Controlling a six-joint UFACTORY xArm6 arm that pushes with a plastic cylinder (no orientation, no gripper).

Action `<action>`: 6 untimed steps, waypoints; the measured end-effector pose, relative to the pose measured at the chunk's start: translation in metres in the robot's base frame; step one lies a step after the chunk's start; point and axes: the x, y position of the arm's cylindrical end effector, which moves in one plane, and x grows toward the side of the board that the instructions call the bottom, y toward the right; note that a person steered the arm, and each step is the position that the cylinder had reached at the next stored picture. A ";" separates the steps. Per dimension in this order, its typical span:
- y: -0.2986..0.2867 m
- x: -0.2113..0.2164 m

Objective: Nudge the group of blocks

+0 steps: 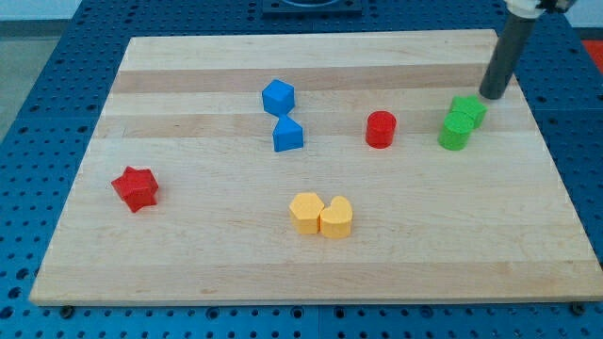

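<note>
Blocks on this board (188,264) come mostly in pairs, so "the group" is a bit of a guess, but my money's on the green pair since that's where my tip is parked.

Going left to right: red star (136,188) sits alone near the view's left. Blue pair next, a blue cube-ish block (279,97) with a blue wedge (288,136) just below it, touching or nearly so. Lower middle, a yellow hexagon (306,213) pressed against a yellow heart (336,217). Red cylinder (381,129) stands alone. Then the green pair on the view's right: a green block (468,109) touching a green cylinder (455,133), shapes hard to call exactly. Their long axis runs from upper right down to lower left.

My tip (491,96) is just beside the upper green block, at its upper right, looks barely apart. No jaws here, just a bare rod, nothing held.

Handling-wise these look like small, light, hard plastic pieces that'll slide easily on smooth wood. Nothing to grab, so push along that long axis, centred on the upper block. Off-centre and the pair probably splits or swivels.
</note>
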 end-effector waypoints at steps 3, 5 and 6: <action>0.001 0.012; 0.000 0.020; -0.006 0.023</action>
